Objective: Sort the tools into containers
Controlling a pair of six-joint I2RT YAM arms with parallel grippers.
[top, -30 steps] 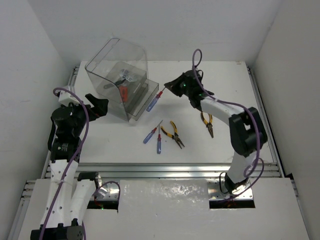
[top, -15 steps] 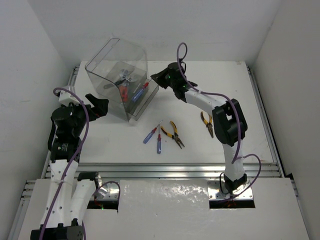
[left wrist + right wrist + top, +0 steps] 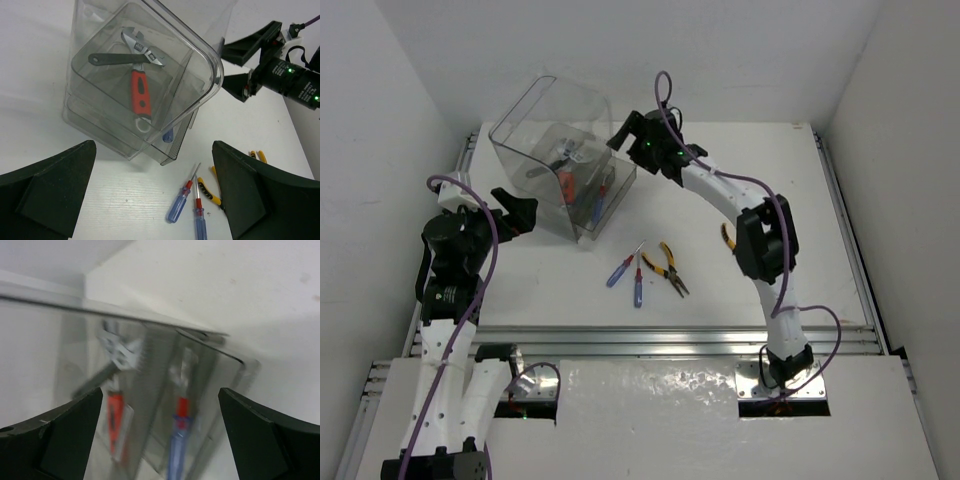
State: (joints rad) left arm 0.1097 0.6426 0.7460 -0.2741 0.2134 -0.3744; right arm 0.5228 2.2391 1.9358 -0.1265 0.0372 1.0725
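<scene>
The clear smoky container [image 3: 542, 128] stands at the back left with its lid up. Its upper tray holds a red-handled adjustable wrench [image 3: 141, 91] and a black-handled wrench [image 3: 112, 58]. A blue screwdriver [image 3: 179, 442] with a red collar lies in a lower tray, its handle end [image 3: 168, 134] showing through the wall. My right gripper [image 3: 626, 133] hangs open just outside the container's right side, holding nothing. My left gripper [image 3: 516, 209] is open, in front of the container on its left. Two blue screwdrivers [image 3: 620, 268] [image 3: 638, 285] and yellow-handled pliers [image 3: 666, 269] lie on the table.
A second pair of pliers [image 3: 728, 238] lies to the right, partly hidden under the right arm's elbow. White walls close in the table on the left, back and right. A metal rail [image 3: 650, 335] runs along the near edge.
The right arm swung left carrying a blue screwdriver to the container. Its gripper then opened, and the screwdriver now lies inside a tray. The left arm has not moved.
</scene>
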